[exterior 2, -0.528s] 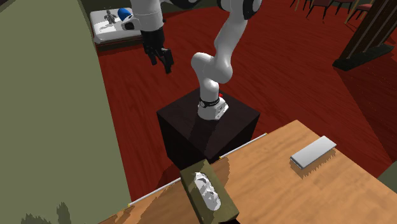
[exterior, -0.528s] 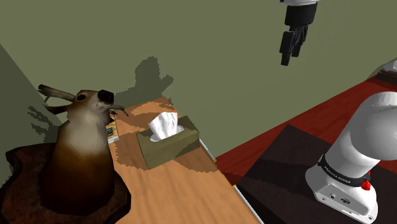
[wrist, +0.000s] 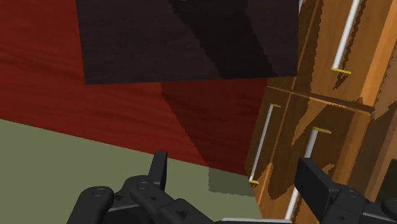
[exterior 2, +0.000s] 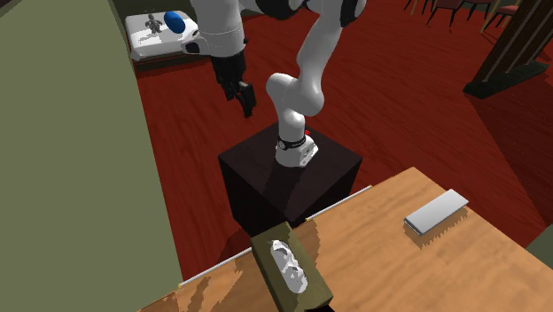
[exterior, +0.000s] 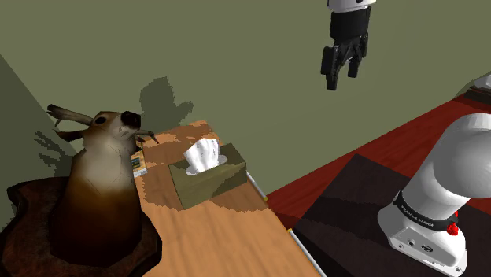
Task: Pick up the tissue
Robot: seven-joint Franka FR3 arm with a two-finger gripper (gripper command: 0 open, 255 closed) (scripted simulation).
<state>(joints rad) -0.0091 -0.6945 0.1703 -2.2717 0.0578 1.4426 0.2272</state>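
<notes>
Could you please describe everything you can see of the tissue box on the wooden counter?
The tissue box is an olive-green rectangular block, with a white crumpled tissue sticking up from its top opening. It sits flat on the wooden counter, near the edge, beside a deer figure; nothing else touches it.

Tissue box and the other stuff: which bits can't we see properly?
- Tissue box: second exterior view, one end cut off by the bottom edge.
- Small colourful thing: shoulder view, mostly hidden behind the deer head; cannot tell what it is.
- Items on the white bed: second exterior view, too small to name.
</notes>
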